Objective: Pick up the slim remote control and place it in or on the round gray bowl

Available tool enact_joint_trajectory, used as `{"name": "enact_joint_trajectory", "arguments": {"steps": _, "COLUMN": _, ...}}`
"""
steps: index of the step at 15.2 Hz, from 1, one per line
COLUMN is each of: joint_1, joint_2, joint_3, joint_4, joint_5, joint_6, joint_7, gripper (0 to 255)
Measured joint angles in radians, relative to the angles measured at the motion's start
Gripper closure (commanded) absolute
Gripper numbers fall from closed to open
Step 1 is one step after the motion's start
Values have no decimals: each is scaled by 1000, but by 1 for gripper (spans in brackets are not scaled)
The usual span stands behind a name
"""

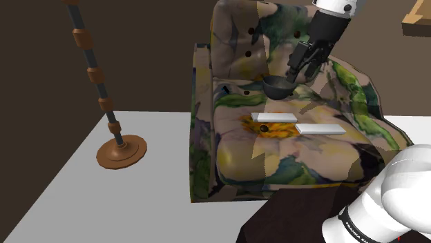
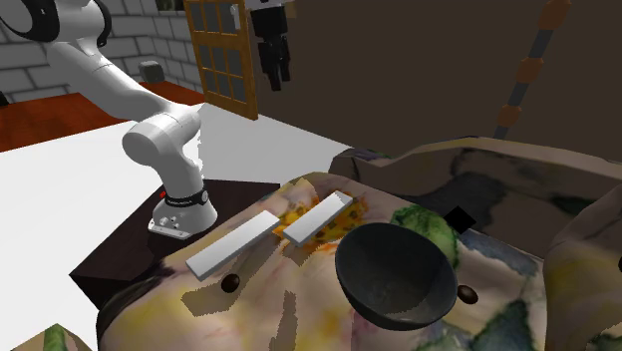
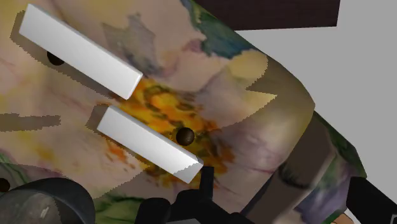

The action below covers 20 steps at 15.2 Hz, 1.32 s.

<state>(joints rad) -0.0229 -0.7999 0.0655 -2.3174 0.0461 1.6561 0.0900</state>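
Note:
Two white slab-shaped remotes lie side by side on the floral armchair seat [image 1: 276,155]. The longer, thinner remote [image 1: 320,129] [image 2: 231,244] [image 3: 79,51] is nearer the seat's front. The shorter remote [image 1: 274,118] [image 2: 319,217] [image 3: 149,143] lies closer to the bowl. A round dark grey bowl [image 1: 280,86] [image 2: 394,274] [image 3: 44,200] sits at the back of the seat and holds nothing. My black gripper [image 1: 298,72] [image 2: 274,85] [image 3: 286,191] hangs well above the bowl's edge, open, with nothing between its fingers.
The chair's padded arms [image 1: 200,117] and backrest [image 1: 255,41] rise around the seat. A brown floor lamp with a round base [image 1: 121,152] stands at the shoulder view's left. The dark stand [image 1: 290,221] is beside the chair's front. A wooden door [image 2: 224,55] is behind the arm.

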Motion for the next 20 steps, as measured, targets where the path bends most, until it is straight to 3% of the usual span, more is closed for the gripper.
{"name": "enact_joint_trajectory", "arguments": {"steps": 3, "joint_1": 6, "joint_2": 5, "joint_3": -27, "joint_4": -27, "joint_5": -15, "joint_6": 25, "joint_7": -54, "gripper": 0}}
{"name": "enact_joint_trajectory", "arguments": {"steps": 10, "joint_1": 37, "joint_2": 80, "joint_3": -168, "joint_4": -141, "joint_5": -100, "joint_6": 179, "joint_7": -355, "gripper": 0}}
{"name": "enact_joint_trajectory", "arguments": {"steps": 20, "joint_1": 87, "joint_2": 353, "joint_3": -378, "joint_4": -158, "joint_5": -188, "joint_6": 428, "joint_7": -806, "gripper": 0}}
